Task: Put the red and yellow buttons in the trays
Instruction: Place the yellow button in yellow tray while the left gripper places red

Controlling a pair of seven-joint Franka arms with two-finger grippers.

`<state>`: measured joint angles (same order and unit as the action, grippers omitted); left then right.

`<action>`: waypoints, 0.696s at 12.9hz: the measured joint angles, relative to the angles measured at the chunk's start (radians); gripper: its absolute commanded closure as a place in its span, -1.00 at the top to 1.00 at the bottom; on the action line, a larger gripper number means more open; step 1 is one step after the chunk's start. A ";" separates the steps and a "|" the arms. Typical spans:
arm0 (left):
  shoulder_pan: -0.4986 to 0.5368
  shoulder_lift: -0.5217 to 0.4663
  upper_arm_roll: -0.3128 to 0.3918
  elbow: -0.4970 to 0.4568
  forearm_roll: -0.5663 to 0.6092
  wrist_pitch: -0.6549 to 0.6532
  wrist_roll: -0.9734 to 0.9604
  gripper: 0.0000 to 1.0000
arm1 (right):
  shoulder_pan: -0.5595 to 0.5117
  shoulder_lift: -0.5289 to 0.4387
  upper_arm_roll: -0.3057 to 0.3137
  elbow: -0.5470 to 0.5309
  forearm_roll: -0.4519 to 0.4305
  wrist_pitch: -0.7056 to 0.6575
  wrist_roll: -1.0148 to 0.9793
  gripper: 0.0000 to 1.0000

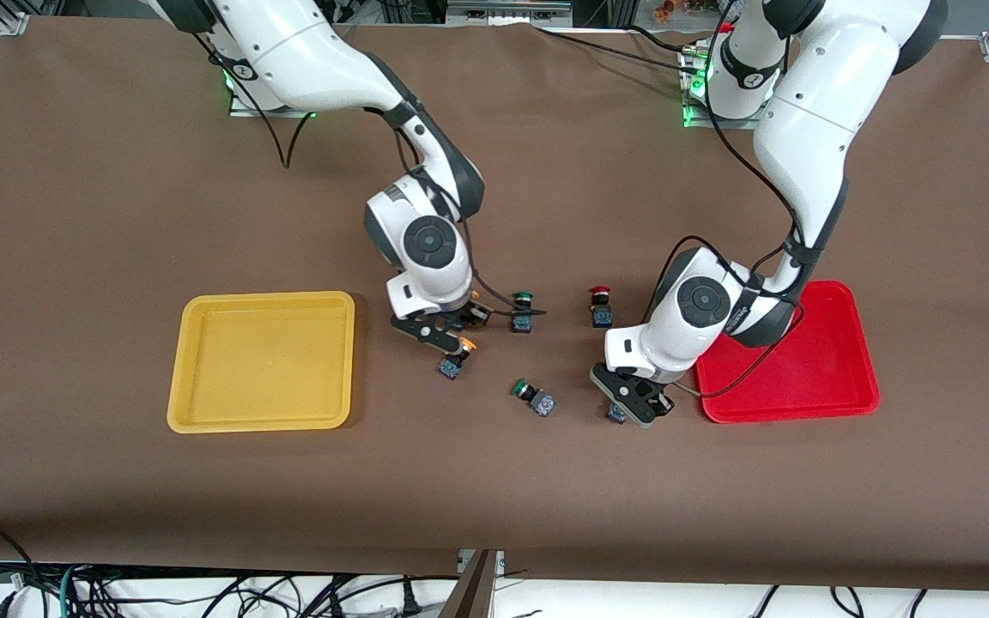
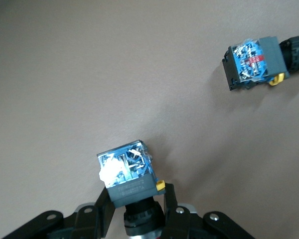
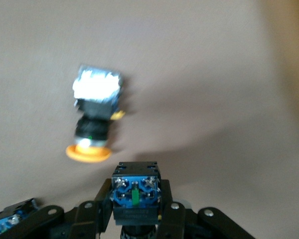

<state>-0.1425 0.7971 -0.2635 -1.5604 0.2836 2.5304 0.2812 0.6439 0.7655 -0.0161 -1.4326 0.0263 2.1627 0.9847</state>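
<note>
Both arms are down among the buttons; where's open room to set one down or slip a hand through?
Both the yellow tray and red tray hold nothing. The crowded strip lies between them: right gripper, left gripper, two green buttons, a red button.

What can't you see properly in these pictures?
- Cap colour of the blue-based push-button switch held in the left gripper: the bottom edge of the left wrist view cuts it off, and the gripper covers it in the front view.
- Cap of the dark-based switch in the right gripper: cut off in the right wrist view, but its orange shows beside the gripper in the front view.
- Orange-capped switch: blurred in the right wrist view.
- Cap of the loose switch: cut off by the left wrist view's edge.
</note>
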 measured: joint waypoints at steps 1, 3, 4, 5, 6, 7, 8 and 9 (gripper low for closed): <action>0.000 -0.033 -0.004 0.002 0.000 -0.081 0.000 -1.00 | -0.042 -0.034 -0.003 0.004 0.000 -0.077 -0.088 -1.00; 0.000 -0.104 -0.012 0.005 0.000 -0.240 0.000 -1.00 | -0.141 -0.086 -0.013 0.004 -0.001 -0.200 -0.269 -1.00; 0.000 -0.138 -0.014 0.005 0.000 -0.314 -0.001 -1.00 | -0.195 -0.097 -0.028 0.001 -0.001 -0.227 -0.368 -1.00; 0.001 -0.167 -0.014 0.006 0.000 -0.387 -0.001 -1.00 | -0.252 -0.096 -0.041 -0.004 -0.002 -0.229 -0.461 -1.00; 0.005 -0.188 -0.013 0.006 0.000 -0.461 -0.001 -1.00 | -0.311 -0.091 -0.047 -0.009 -0.002 -0.227 -0.535 -1.00; 0.014 -0.204 -0.012 0.005 0.000 -0.531 0.001 -1.00 | -0.366 -0.084 -0.048 -0.012 -0.002 -0.222 -0.589 -1.00; 0.026 -0.216 -0.012 0.005 0.000 -0.587 0.010 -1.00 | -0.410 -0.075 -0.049 -0.016 -0.002 -0.214 -0.629 -1.00; 0.038 -0.225 -0.012 0.005 0.000 -0.628 0.031 -1.00 | -0.442 -0.067 -0.049 -0.025 -0.002 -0.205 -0.656 -1.00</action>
<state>-0.1041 0.5719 -0.2750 -1.5553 0.2836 1.9019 0.3119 0.2016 0.6988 -0.0648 -1.4573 0.0244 1.9582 0.3282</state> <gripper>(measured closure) 0.564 0.595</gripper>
